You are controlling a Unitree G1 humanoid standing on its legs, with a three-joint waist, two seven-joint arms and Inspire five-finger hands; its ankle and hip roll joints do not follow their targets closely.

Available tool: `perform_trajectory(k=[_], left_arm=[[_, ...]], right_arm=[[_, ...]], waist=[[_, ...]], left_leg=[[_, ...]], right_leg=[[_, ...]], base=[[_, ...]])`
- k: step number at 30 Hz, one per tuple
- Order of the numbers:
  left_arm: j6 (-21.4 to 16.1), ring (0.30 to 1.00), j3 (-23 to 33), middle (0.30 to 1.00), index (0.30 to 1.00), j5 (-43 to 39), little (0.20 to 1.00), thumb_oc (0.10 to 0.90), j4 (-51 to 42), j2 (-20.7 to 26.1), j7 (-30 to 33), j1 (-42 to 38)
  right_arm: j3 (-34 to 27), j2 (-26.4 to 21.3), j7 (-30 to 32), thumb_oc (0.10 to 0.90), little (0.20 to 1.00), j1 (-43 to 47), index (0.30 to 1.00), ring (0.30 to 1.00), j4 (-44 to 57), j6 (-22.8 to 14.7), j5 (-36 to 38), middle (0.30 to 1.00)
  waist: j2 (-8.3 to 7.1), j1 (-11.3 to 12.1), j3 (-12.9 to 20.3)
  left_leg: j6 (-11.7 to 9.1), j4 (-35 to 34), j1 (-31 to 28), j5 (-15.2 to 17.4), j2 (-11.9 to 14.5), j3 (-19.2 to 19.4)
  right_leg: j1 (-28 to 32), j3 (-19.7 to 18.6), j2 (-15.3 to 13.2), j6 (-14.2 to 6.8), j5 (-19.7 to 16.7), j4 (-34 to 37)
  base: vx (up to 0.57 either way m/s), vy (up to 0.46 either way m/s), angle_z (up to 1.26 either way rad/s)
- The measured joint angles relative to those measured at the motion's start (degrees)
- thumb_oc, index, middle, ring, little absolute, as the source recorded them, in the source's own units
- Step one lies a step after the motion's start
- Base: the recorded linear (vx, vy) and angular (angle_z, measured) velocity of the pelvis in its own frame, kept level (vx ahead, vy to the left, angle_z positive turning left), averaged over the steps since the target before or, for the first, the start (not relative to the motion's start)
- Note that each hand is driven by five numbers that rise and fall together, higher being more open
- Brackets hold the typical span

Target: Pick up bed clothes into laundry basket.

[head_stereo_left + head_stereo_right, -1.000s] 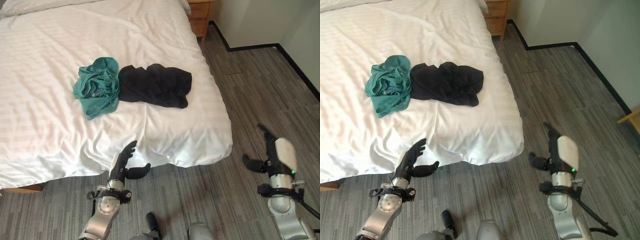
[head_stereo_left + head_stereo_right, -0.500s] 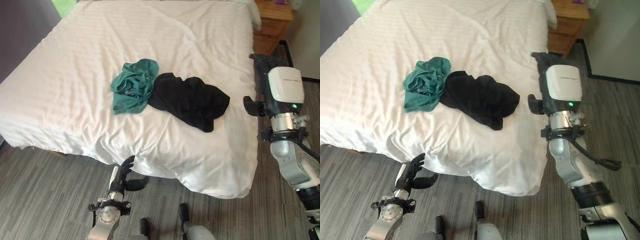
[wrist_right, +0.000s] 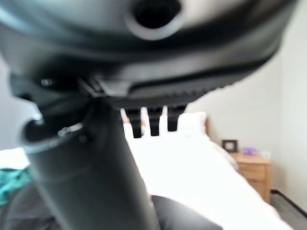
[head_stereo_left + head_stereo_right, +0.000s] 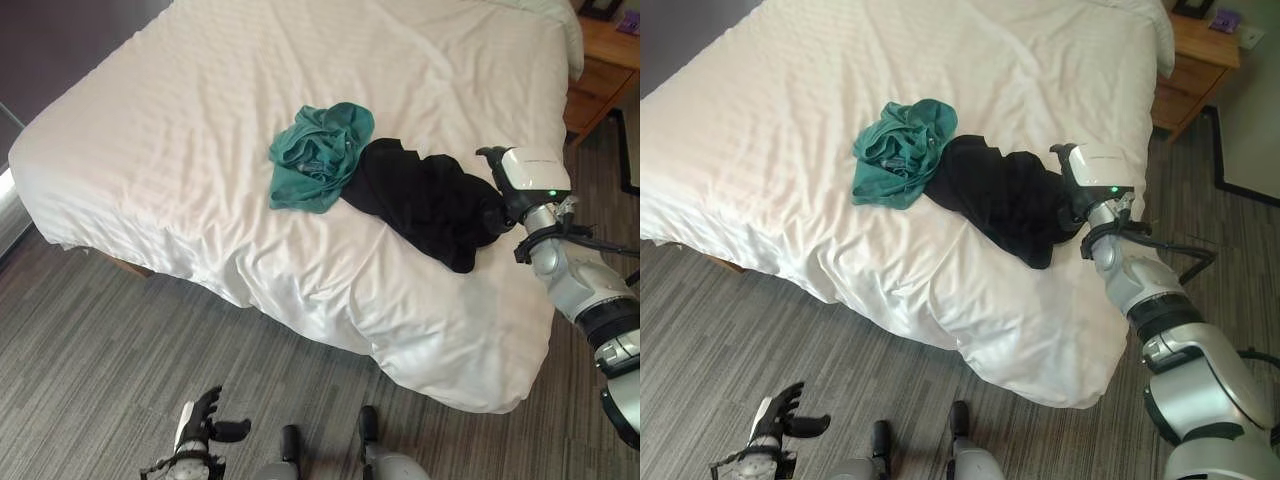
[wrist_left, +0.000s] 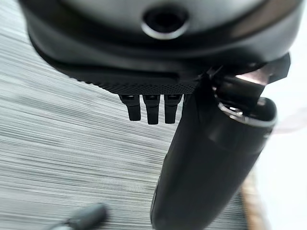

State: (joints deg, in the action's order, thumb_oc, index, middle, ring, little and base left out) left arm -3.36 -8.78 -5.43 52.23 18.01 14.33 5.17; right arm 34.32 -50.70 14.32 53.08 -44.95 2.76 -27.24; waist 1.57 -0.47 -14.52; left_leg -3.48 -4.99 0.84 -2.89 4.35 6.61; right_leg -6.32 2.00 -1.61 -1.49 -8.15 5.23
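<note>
Item: bed clothes, two pieces, both lying on the white bed (image 4: pixel 200 130) near its foot-side middle. Black garment (image 4: pixel 425 200), crumpled, touching the teal garment (image 4: pixel 318 155) along one edge; neither lifted. Right robot hand (image 4: pixel 497 195): reaching in over the bed's right side, at the black garment's outer edge and apparently touching it; in its own wrist view the fingers (image 3: pixel 148 120) stand out straight with the thumb apart, so it reads as spread, not clamped on cloth. Left robot hand (image 4: pixel 205 425): low over the grey floor (image 4: pixel 120 340), well apart from the bed, fingers straight and relaxed, idle. Nightstand (image 4: pixel 1200 55) beside the bed's head. Step in hand, by judgement: the approach to the first piece, grasp not yet made. Next move calls for curling the fingers into the black cloth's folds to gather enough fabric, then lifting clear without dragging the teal piece or the bed cover along.
</note>
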Motion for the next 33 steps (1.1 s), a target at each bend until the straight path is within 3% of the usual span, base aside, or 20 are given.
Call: perform_trajectory(k=[3,8,11,13,14,15,21,25,30,33], left_arm=[[-0.1,0.9,0.0,0.9,0.9,0.1,0.9,0.8,7.1,-0.4,0.2,-2.1],[-1.8,0.9,-0.2,0.9,0.9,0.0,0.9,0.8,10.9,-0.8,0.2,-4.3],[-2.0,0.9,-0.3,0.9,0.9,0.0,0.9,0.8,15.0,-2.3,0.2,-7.3],[-2.1,0.9,-0.4,0.9,0.9,0.1,0.9,0.8,16.5,-2.6,0.2,-7.1],[-2.0,0.9,-0.4,0.9,0.9,0.1,0.9,0.8,17.4,-2.6,0.2,-6.9],[-2.0,0.9,-0.4,0.9,0.9,0.1,0.9,0.8,18.6,-2.6,0.2,-6.8],[-2.0,0.9,0.7,0.9,0.9,1.3,0.9,0.8,22.6,-2.7,0.1,-5.9],[-2.0,0.9,2.7,0.9,0.9,2.2,0.9,0.8,23.4,-2.7,0.1,-5.9],[-1.3,0.9,5.0,0.9,0.9,2.3,0.9,0.8,23.0,-2.5,0.0,-6.8],[-0.3,0.9,7.3,0.9,0.9,3.3,0.9,0.8,22.8,-1.8,-0.1,-7.6]], right_arm=[[1.5,-0.3,0.1,0.8,0.9,3.7,0.9,0.9,-6.8,-0.1,1.9,0.9],[3.7,-0.9,1.3,0.8,0.9,7.8,0.9,0.9,-13.2,-1.2,4.6,0.9],[4.0,-2.8,2.2,0.8,0.9,8.7,0.9,0.9,-13.6,-1.5,6.3,0.9],[4.9,-2.8,2.5,0.8,0.9,8.7,0.9,0.9,-14.0,-1.9,6.7,0.9],[5.3,-2.7,2.8,0.718,0.778,8.8,0.778,0.778,-14.4,-2.2,6.7,0.778],[5.4,-2.7,3.3,0.4,0.3,9.1,0.3,0.3,-14.9,-2.3,6.7,0.3],[6.0,-2.8,3.3,0.4,0.3,10.4,0.3,0.3,-15.0,-2.6,7.3,0.3],[6.0,-3.4,2.3,0.4,0.3,10.8,0.3,0.3,-12.2,-2.6,7.7,0.3],[6.5,-13.2,-0.3,0.4,0.3,10.9,0.3,0.3,0.4,-4.0,9.7,0.3],[4.1,-21.8,-0.2,0.4,0.3,12.5,0.3,0.3,7.7,-4.1,12.9,0.3]], waist=[[1.01,0.2,0.6],[3.05,2.0,1.4],[5.61,2.8,0.1],[6.27,3.1,-0.1],[6.34,3.1,-0.1],[6.38,3.1,-0.4],[6.2,2.8,-1.2],[5.31,2.6,-2.2],[4.15,2.2,-3.3],[2.54,1.1,-3.4]], left_leg=[[-0.3,0.2,3.5,-0.8,-0.1,-1.3],[-1.3,1.0,9.4,-1.8,-0.1,-2.7],[-2.4,0.8,12.0,-3.1,-0.1,-3.7],[-2.9,0.8,12.7,-3.4,0.0,-3.8],[-3.0,0.8,13.4,-3.5,0.0,-3.9],[-3.0,0.7,13.8,-3.5,0.2,-3.9],[-3.0,0.1,13.1,-3.5,0.3,-3.6],[-3.0,0.0,11.9,-3.5,0.3,-2.9],[-3.0,-0.1,6.8,-3.2,-0.4,-2.2],[-1.2,-0.1,4.0,-1.6,-0.4,-1.2]], right_leg=[[-2.6,1.7,-0.2,0.1,-0.2,0.0],[-7.3,2.9,-0.4,-0.2,0.0,0.0],[-9.1,4.8,-0.5,0.2,-0.9,0.0],[-9.5,5.2,-0.5,0.1,-0.8,0.0],[-10.2,5.3,-0.4,-0.2,-0.6,0.0],[-10.6,5.3,-0.2,-0.1,-0.7,0.0],[-10.3,5.2,-0.1,-0.1,-0.7,0.0],[-9.4,4.7,-0.2,-0.1,-0.7,0.0],[-4.5,3.9,-0.8,-0.3,-0.6,0.0],[-2.2,3.0,-0.7,-0.8,-0.2,0.0]], base=[[0.0,-0.045,0.26],[-0.02,-0.071,0.15],[-0.02,-0.033,0.29],[-0.01,-0.015,0.16],[0.0,0.013,0.04],[0.0,0.0,0.0],[0.0,0.006,0.0],[0.04,0.056,-0.06],[0.05,0.102,-0.03],[0.07,0.097,-0.13]])
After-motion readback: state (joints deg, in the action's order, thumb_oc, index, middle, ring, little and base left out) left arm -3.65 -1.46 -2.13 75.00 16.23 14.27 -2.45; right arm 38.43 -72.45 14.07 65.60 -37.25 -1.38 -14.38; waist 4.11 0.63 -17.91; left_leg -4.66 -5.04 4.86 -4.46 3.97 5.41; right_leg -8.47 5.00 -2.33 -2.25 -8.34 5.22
